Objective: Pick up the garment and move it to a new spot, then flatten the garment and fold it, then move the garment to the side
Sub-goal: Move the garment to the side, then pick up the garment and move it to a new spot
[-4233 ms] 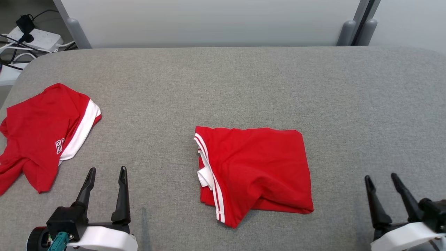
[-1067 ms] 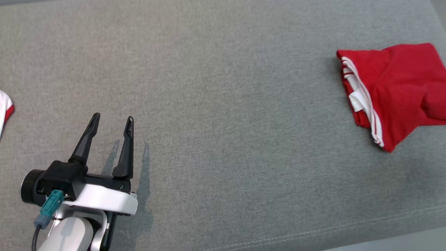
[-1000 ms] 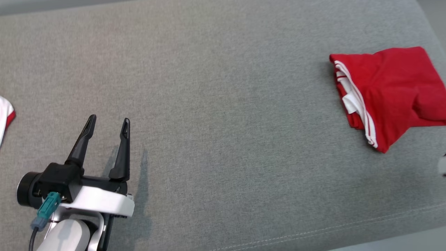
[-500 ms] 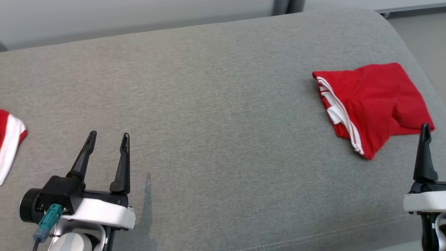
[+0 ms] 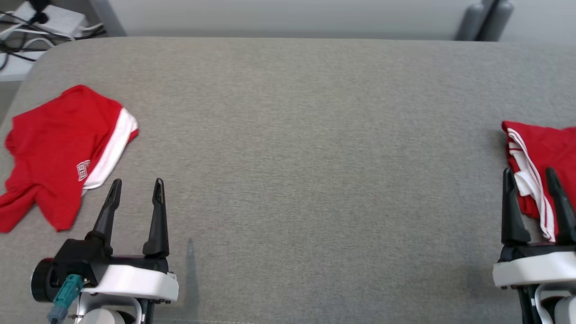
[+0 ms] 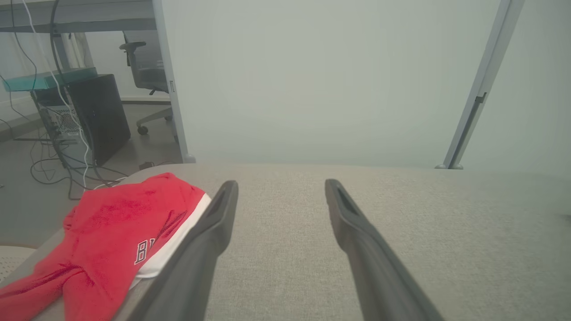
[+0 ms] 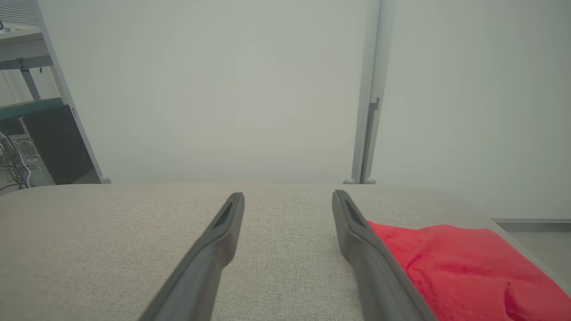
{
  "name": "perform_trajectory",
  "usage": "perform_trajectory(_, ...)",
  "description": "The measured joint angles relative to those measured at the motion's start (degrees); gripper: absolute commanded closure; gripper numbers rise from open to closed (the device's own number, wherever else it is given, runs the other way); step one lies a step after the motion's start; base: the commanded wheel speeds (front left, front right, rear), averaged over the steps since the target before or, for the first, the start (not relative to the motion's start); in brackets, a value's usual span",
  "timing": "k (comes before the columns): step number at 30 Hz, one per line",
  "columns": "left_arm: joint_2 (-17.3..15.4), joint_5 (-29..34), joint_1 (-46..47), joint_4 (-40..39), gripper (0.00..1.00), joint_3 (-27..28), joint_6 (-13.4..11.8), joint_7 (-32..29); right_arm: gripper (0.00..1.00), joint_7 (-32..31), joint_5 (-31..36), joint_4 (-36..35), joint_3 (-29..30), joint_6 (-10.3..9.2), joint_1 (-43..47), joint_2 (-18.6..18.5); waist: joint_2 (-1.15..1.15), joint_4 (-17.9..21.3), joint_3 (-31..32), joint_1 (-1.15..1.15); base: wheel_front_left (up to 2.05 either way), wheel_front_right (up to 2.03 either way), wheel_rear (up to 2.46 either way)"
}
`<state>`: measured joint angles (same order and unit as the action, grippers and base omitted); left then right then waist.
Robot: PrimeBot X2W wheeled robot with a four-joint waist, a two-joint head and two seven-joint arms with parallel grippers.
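Two grippers are standing open and empty. I am judging the crumpled garment [image 5: 58, 144] the next pick: it is lying at ten o'clock of the nearer left gripper [image 5: 137, 182], long axis running seven-to-one. The folded garment [image 5: 546, 144] is sitting at one o'clock of the right gripper [image 5: 528, 171].

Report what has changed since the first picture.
The folded garment has gone from the middle of the table to its right edge, beside the right gripper. That one and the left gripper are open and empty, as before. The crumpled garment stayed put at the left.
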<state>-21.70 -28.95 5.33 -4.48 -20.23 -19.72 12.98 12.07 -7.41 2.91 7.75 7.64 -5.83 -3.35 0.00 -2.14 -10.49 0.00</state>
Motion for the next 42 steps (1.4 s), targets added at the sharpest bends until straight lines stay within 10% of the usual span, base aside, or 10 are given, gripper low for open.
perform_trajectory(18,0.65,-3.57,-4.48,6.41,0.00,-1.93,4.11,-0.12,0.00,-5.73,0.74,-2.31,-1.67,0.00,12.80,1.14,0.00,-2.44,9.38,0.00,0.00,0.00,0.00)
perform_trajectory(42,0.43,-5.39,-6.36,7.49,0.00,-1.26,3.16,-0.93,0.00,-6.77,-0.80,-2.52,-3.00,0.00,14.40,1.25,0.00,-0.03,10.97,0.00,0.00,0.00,0.00)
